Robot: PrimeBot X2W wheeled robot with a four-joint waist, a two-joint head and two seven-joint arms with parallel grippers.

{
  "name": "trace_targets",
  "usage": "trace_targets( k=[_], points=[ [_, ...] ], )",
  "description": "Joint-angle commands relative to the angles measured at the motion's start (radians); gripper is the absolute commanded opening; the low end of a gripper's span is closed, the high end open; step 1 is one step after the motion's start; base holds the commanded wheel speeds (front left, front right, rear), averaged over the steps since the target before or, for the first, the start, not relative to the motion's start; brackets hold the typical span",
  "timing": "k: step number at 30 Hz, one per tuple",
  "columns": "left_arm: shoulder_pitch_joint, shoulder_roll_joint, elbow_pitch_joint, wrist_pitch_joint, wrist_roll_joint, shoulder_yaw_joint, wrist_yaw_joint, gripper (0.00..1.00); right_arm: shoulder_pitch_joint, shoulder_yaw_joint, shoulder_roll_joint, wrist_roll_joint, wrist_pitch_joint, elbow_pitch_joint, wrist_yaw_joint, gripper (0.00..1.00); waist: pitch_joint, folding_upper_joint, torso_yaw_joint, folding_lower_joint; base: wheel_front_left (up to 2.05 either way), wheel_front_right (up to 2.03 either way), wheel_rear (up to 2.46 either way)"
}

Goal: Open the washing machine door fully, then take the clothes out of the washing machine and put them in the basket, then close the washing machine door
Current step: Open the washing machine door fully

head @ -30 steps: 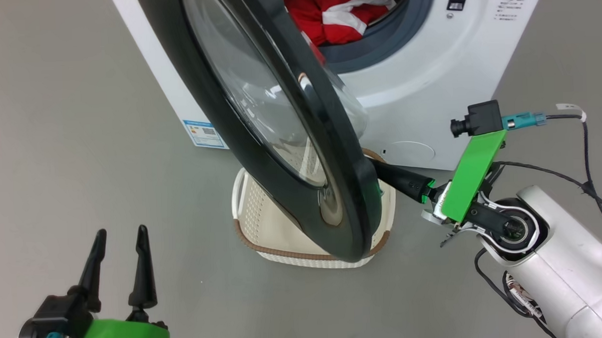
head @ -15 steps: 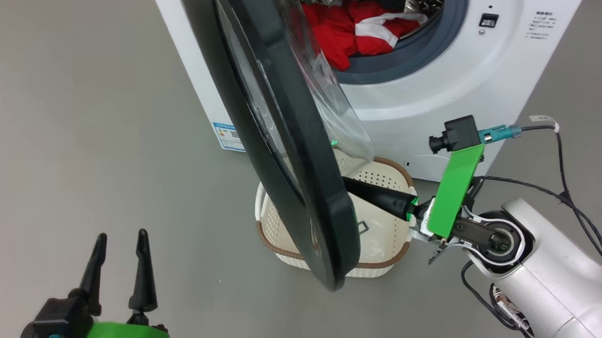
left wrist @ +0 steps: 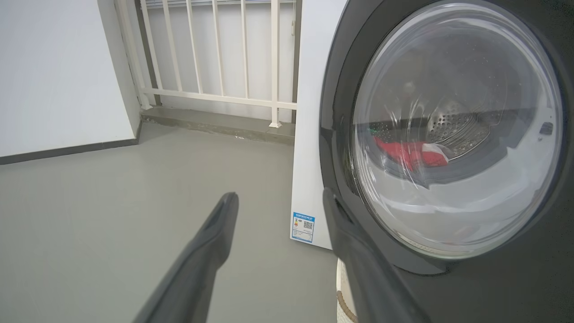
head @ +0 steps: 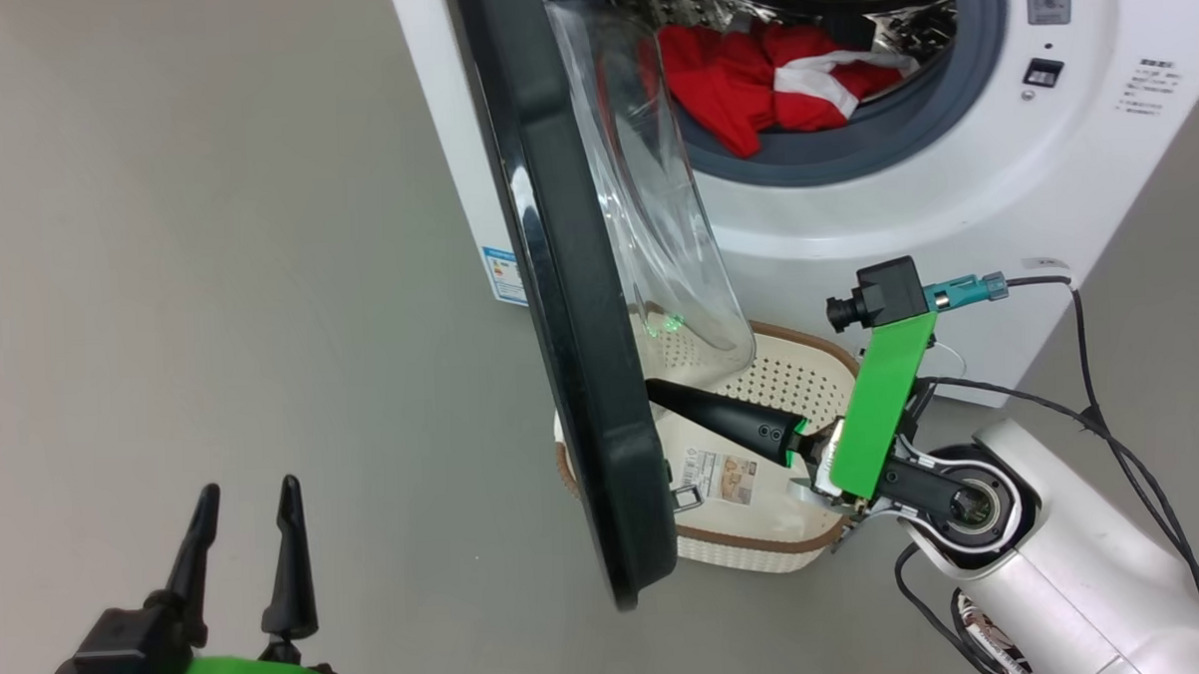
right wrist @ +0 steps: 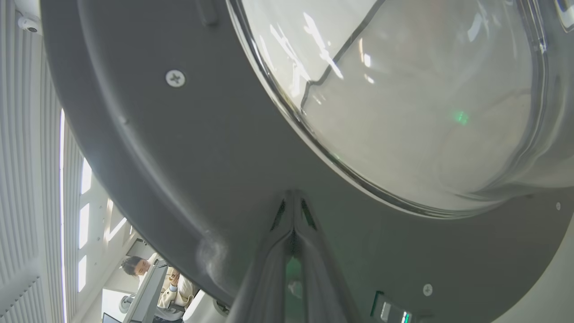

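The big white washing machine (head: pixel 855 218) stands with its mouth showing. Its black door (head: pixel 569 308) has swung out wider than a moment ago, so the first job looks nearly done. The basket (head: pixel 757 556) sits on the floor under the door. The red clothes (head: pixel 740 83) lie in the drum. The right gripper (head: pixel 661 393) has its fingers squeezed together, with the tips pushing on the door's inside. The left gripper (head: pixel 247 487) waits low, with its fingers apart and nothing in them.

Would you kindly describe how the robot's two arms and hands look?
The left hand and right hand each have two long, tapering black fingers on a bright green mount. The right one carries a small black camera with a teal connector; black cables trail along its glossy silver-white forearm.
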Motion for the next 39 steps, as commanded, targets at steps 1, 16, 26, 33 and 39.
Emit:
trace_targets(
  k=[1,16,26,33,39],
  points=[
    [-0.008,0.021,-0.019,-0.01,-0.003,0.031,0.0,1.0,0.01,0.007,0.03,0.0,0.006,-0.03,0.002,0.0,-0.009,0.0,0.016,0.0,0.0,0.0,0.0],
    [0.007,0.03,-0.01,-0.01,-0.004,0.024,0.002,1.0,0.004,-0.01,0.103,-0.014,0.019,-0.02,0.002,0.0,-0.036,0.0,0.098,0.0,0.0,0.0,0.0],
    [0.009,0.033,-0.009,-0.01,-0.01,0.024,0.008,1.0,-0.017,-0.015,0.144,-0.028,0.03,-0.008,0.002,0.0,-0.035,0.0,0.137,0.0,0.0,0.0,0.0],
    [0.012,0.034,-0.018,-0.01,-0.016,0.031,0.014,1.0,-0.04,-0.017,0.172,-0.038,0.039,0.007,0.002,0.0,-0.025,0.0,0.148,0.0,0.0,0.0,0.0],
    [0.016,0.034,-0.025,-0.01,-0.018,0.034,0.018,1.0,-0.049,-0.019,0.184,-0.045,0.046,0.017,0.002,0.0,-0.022,0.0,0.15,0.0,0.0,0.0,0.0]
  ],
)
